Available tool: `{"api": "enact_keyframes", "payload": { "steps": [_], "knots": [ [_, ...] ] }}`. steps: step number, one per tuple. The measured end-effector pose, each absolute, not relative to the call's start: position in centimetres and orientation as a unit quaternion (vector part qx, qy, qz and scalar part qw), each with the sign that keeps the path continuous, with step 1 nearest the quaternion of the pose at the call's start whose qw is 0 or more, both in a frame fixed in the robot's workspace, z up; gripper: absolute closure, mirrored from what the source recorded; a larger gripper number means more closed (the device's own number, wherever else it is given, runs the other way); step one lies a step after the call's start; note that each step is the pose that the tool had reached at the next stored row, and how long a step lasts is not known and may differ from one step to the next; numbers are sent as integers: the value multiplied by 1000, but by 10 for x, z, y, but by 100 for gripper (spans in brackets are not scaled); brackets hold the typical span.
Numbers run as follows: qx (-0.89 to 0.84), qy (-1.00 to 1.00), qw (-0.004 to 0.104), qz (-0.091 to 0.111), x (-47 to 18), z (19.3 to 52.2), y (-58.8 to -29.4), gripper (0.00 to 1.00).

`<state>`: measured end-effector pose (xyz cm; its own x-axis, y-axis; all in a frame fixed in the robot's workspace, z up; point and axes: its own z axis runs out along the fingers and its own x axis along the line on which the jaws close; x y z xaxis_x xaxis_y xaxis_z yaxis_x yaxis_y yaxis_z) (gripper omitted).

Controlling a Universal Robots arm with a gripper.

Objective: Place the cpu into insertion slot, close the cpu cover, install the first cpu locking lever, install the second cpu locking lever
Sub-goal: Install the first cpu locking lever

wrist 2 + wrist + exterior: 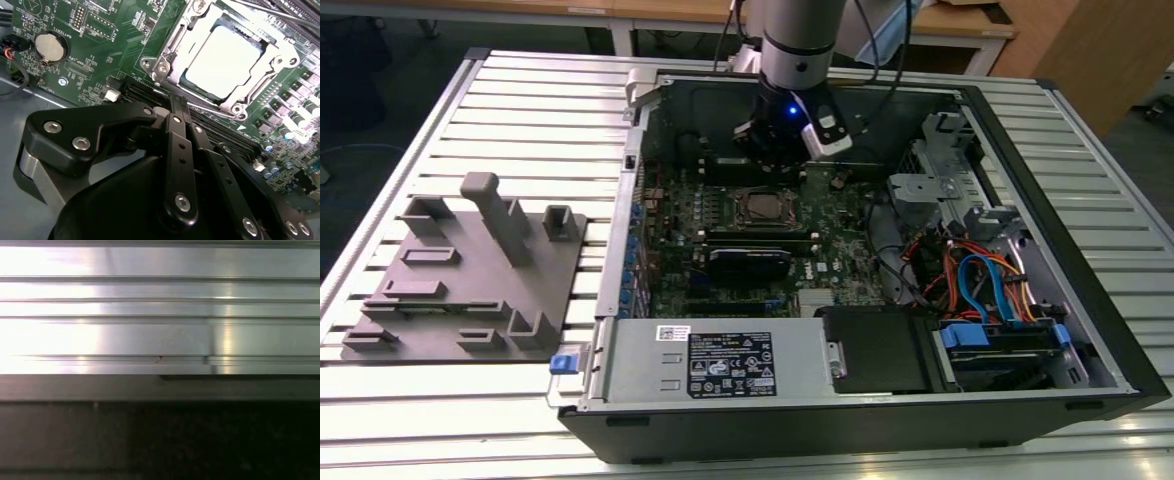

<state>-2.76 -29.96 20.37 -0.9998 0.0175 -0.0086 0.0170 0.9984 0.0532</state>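
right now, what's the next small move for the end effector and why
Probably ease the end effector a little closer to the near edge of the cpu cover. The cpu already lies seated with the cover down around it, and the end effector hovers just beside that frame, so the remaining work seems to be at that edge.

A robotics lab: opened computer case (854, 432) on slatted aluminium bench (534, 110), wooden desks (670, 12) behind.
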Motion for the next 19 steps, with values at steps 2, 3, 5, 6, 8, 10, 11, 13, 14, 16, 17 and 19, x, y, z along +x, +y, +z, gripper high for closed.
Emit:
{"api": "enact_keyframes", "payload": {
  "steps": [2, 3, 5, 6, 8, 10, 11, 13, 14, 16, 17, 19],
  "knots": [
    [9, 1000, 4, 26, -27, 203, -300, 90],
    [9, 1000, 4, 26, -26, 203, -300, 90],
    [9, 1000, 4, 26, -25, 202, -300, 90],
    [9, 1000, 4, 26, -25, 202, -300, 90],
    [9, 1000, 4, 26, -24, 202, -300, 90],
    [9, 1000, 4, 26, -24, 202, -300, 90],
    [9, 1000, 4, 26, -24, 201, -300, 90],
    [9, 1000, 4, 27, -24, 202, -300, 90],
    [9, 1000, 4, 26, -24, 202, -300, 90],
    [9, 1000, 4, 26, -24, 204, -300, 90],
    [9, 1000, 4, 26, -24, 205, -300, 90],
    [9, 1000, 5, 27, -24, 205, -299, 90]
  ]
}}
